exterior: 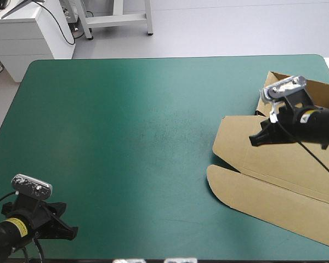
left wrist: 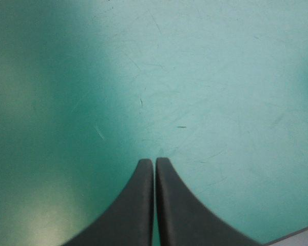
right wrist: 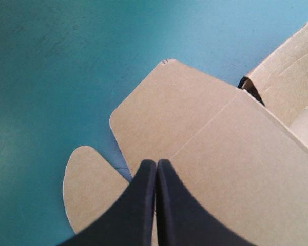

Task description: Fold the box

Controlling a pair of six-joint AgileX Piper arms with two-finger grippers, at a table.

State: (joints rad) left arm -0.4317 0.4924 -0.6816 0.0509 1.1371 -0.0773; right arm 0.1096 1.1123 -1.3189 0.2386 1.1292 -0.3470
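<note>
At the table's near left corner, the left gripper hangs closed and empty over the teal-green cover, well apart from the box. The box stands open at the right edge, and the right gripper, the nearer one, is closed and empty above its inner panel.

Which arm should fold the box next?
The right, probably. The right gripper hangs shut just over the box. The left gripper sits shut far off at the near left corner, with only the cover under it.
</note>
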